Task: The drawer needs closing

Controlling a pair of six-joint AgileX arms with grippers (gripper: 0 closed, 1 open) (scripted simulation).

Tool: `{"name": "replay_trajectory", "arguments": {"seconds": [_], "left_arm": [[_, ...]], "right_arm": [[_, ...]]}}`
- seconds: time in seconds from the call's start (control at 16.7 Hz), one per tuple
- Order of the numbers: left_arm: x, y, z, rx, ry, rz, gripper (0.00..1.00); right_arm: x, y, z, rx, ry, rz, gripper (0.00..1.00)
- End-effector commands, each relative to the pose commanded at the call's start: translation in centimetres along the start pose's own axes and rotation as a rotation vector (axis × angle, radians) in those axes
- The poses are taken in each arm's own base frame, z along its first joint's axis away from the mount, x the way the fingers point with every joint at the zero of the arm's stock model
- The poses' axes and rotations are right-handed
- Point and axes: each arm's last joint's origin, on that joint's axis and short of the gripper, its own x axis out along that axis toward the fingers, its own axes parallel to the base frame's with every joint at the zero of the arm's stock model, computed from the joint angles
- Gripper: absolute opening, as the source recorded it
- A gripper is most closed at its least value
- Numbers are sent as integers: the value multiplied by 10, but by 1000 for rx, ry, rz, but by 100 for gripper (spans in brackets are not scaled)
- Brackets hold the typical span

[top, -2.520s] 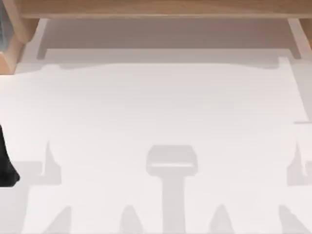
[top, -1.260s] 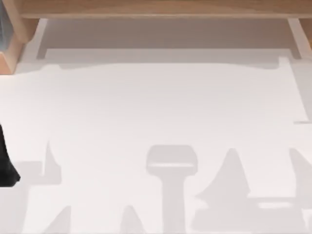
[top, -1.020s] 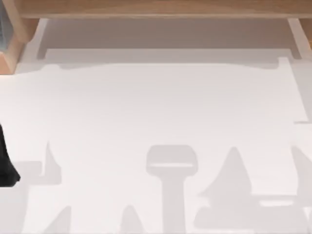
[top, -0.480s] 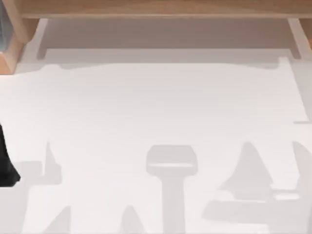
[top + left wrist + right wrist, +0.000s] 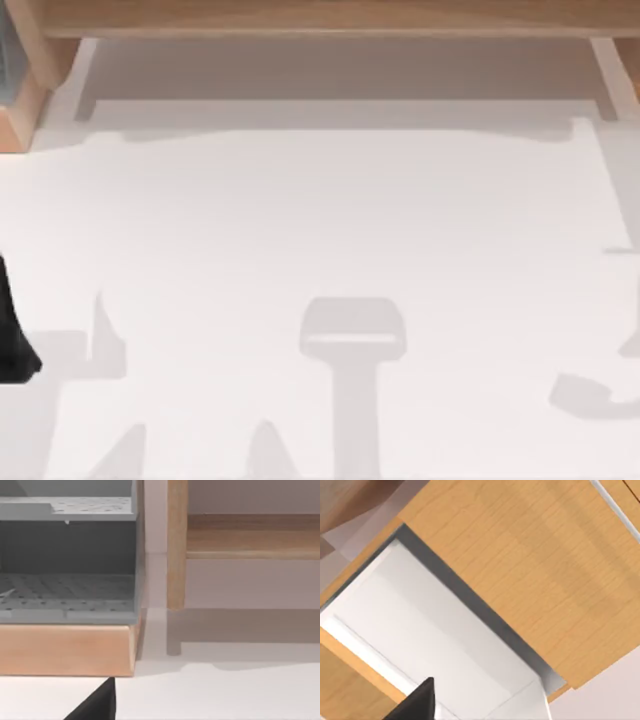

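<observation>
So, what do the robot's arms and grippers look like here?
The left arm is a black shape at the top view's left edge. The left gripper and the right gripper each show one black, wedge-shaped piece. No cables or markings visible.

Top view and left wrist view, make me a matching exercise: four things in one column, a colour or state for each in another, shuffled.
Things:
1. drawer
2. wood frame
3. perforated shelf
4. table

Descriptions:
A. grey, dotted with small holes
B. white, crossed by pale grey shadows
C. pulled out, grey-beige floor exposed between thin white walls
D. light tan, running along the far edge of the top view

Pairs: 1-C, 2-D, 3-A, 4-B
</observation>
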Motion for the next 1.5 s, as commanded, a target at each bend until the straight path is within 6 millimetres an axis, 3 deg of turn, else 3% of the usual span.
{"name": "replay_trajectory", "arguments": {"seconds": [0.36,0.66,1.14,1.5], "left_arm": [[0,0,0,0,0,0,100],[0,0,0,0,0,0,100],[0,0,0,0,0,0,100],[0,0,0,0,0,0,100]], "right_arm": [[-1,18,-48,-457,12,2,100],[-2,28,-72,-713,7,-6,100],[-1,31,-75,-758,3,-7,100],[23,30,-76,-761,5,-9,100]]}}
